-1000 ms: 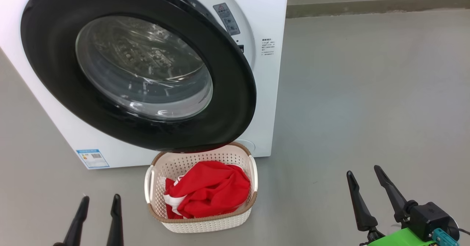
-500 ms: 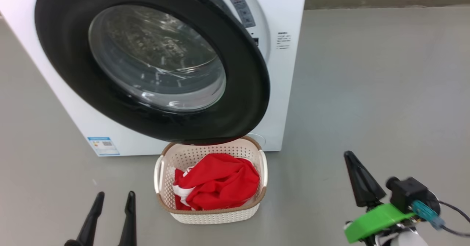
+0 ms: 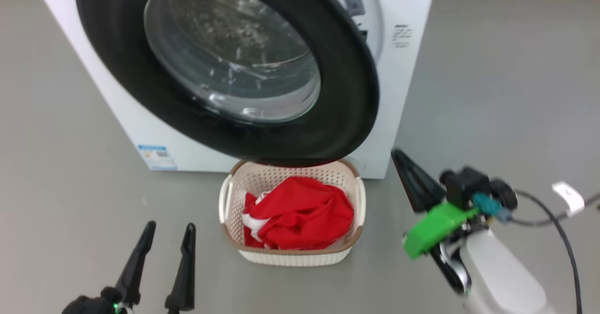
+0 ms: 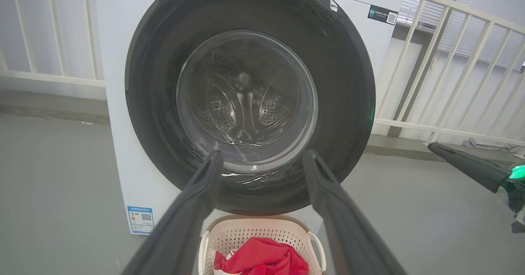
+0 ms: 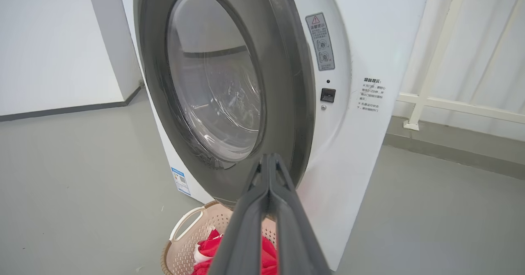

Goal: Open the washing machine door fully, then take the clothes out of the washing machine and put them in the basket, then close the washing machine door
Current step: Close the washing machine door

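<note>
Clothes [image 3: 300,213] in basket [image 3: 290,257]: done. Door [image 3: 347,117] ahead of your right gripper [image 3: 397,153], jaws pressed together, not closed yet. Left gripper [image 3: 169,225] spread, empty.

Red clothes [image 3: 300,213] in cream basket [image 3: 290,257] below black door [image 3: 349,103], seemingly ajar

Glossy black washing machine door [image 3: 347,117], soft red cloth clothes [image 3: 300,213], perforated plastic basket [image 3: 293,257].

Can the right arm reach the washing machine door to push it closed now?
Probably yes: the shut right gripper points at the rim of the door, with nothing between them; the basket sits lower.
</note>
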Tool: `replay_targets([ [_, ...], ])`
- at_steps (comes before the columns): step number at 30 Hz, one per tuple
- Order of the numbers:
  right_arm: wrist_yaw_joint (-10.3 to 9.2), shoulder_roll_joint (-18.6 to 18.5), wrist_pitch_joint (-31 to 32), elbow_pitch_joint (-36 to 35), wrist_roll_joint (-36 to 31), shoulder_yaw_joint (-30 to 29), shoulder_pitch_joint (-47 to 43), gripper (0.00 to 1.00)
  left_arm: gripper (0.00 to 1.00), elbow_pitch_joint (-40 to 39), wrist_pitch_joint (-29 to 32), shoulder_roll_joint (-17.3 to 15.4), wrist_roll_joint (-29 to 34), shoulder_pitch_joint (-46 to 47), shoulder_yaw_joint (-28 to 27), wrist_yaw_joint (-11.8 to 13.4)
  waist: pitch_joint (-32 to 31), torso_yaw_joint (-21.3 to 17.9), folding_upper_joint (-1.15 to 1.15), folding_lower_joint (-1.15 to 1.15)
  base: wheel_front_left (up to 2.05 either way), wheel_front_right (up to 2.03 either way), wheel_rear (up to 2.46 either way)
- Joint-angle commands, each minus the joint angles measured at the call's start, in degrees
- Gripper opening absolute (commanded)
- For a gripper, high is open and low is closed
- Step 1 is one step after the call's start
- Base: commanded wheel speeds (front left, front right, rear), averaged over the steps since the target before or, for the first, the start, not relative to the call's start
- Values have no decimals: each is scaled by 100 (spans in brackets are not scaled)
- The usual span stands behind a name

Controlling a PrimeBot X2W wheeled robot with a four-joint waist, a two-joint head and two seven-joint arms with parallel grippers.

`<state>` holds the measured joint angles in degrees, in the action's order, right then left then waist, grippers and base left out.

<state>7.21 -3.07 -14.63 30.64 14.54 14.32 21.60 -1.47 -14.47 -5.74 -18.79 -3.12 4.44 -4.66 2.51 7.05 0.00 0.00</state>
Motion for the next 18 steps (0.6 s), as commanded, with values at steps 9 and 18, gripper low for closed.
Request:
replay_targets([
  [9,28,19,-37,411,5,214,1212,0,100,-178,-52,83,21,454,-127,-116,645,671,0,0,0,0,0],
  [18,28,-52,-37,559,-262,-204,1910,0,100,-172,-52,199,26,637,-103,-182,1130,1089,0,0,0,0,0],
])
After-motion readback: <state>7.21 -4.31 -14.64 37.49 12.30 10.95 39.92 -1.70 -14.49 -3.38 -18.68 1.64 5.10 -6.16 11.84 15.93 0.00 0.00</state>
